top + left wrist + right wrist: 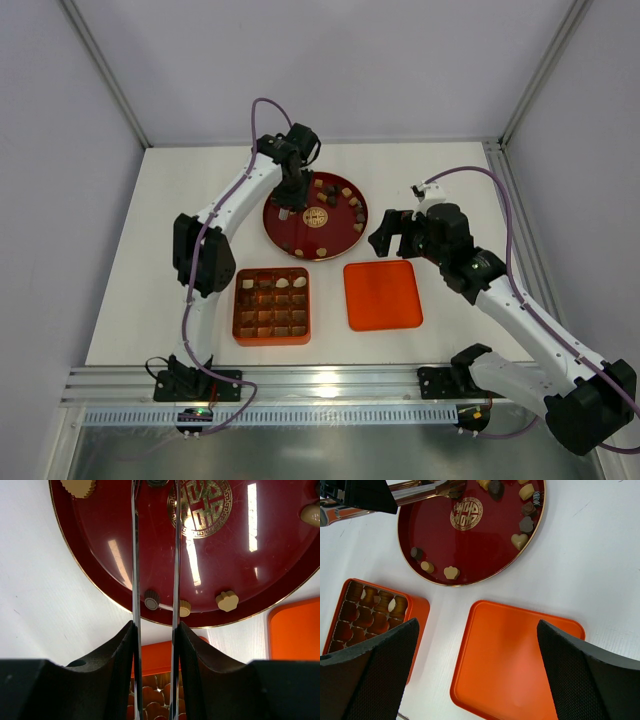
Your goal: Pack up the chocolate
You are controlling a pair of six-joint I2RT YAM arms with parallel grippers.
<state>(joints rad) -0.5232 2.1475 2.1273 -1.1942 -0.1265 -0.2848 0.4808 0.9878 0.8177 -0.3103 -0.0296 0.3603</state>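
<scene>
Round dark-red glossy plate with gold emblem (300, 238) sits mid-table. Small brown and cream chocolate pieces (346, 196) lie mostly along its far-right rim. left gripper (287, 205) is over the plate's left side. right gripper (393, 232) is spread wide, just right of the plate. Orange square gridded box (272, 305) is near-left with several cells filled. Flat orange lid (382, 294) lies beside it, not touching.
</scene>
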